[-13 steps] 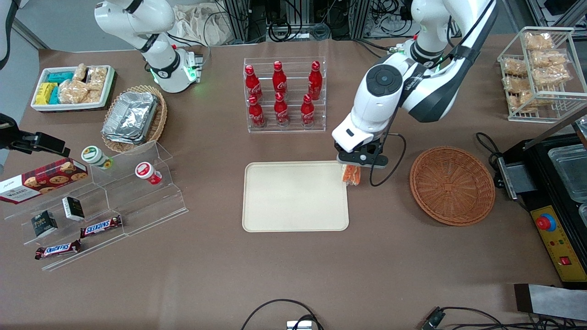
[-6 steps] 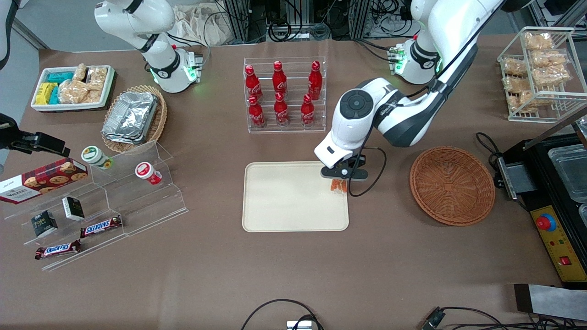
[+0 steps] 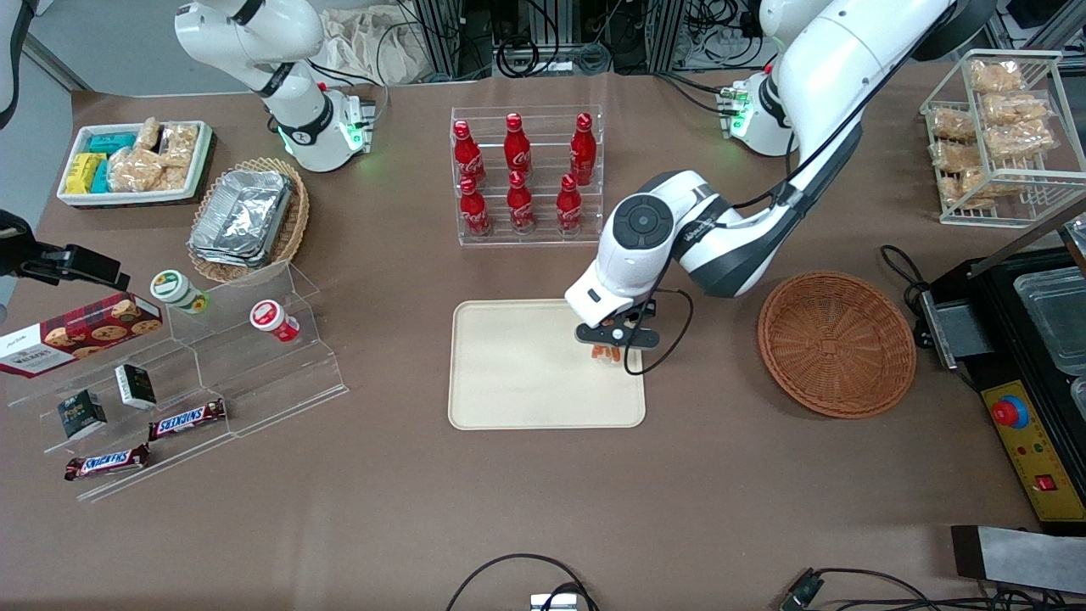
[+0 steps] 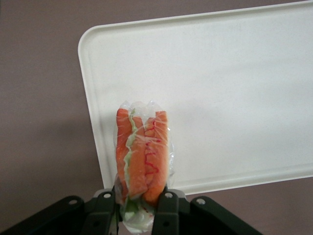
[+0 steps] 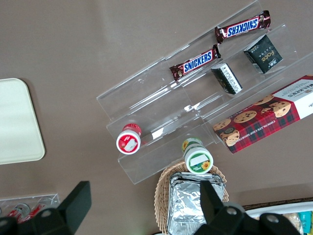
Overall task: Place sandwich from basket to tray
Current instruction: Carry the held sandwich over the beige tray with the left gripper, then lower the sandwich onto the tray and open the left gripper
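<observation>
The two jaws were shut tight on the sandwich (image 4: 142,155), and the gripper (image 3: 607,344) held it up over the tray (image 3: 517,373), near the corner closest to the basket (image 3: 836,343). A second before it hung at the tray's edge; it had moved in over the tray.
</observation>
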Controlling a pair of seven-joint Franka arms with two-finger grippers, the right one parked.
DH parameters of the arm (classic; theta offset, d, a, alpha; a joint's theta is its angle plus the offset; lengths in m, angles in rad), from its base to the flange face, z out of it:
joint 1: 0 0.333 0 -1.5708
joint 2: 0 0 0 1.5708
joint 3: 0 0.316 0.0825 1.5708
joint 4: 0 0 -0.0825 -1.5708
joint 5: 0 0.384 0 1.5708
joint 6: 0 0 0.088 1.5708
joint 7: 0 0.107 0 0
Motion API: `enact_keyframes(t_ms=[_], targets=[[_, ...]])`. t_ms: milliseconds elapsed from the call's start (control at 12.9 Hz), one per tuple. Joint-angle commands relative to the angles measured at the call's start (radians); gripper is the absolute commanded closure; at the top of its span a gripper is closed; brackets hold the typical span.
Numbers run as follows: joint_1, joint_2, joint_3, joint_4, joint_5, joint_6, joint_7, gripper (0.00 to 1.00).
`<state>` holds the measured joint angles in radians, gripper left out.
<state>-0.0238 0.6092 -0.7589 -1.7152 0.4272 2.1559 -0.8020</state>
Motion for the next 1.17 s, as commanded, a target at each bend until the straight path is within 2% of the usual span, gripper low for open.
enact_keyframes(t_ms=[0,699,1087], targets=[[-0.064,0.070,0.042,0.089,0.038,-0.028,-0.026,0.72],[-0.085,0.144,0.064,0.126,0.082,-0.021,-0.042,0.70],[-0.104,0.176,0.066,0.126,0.166,-0.017,-0.140,0.58]])
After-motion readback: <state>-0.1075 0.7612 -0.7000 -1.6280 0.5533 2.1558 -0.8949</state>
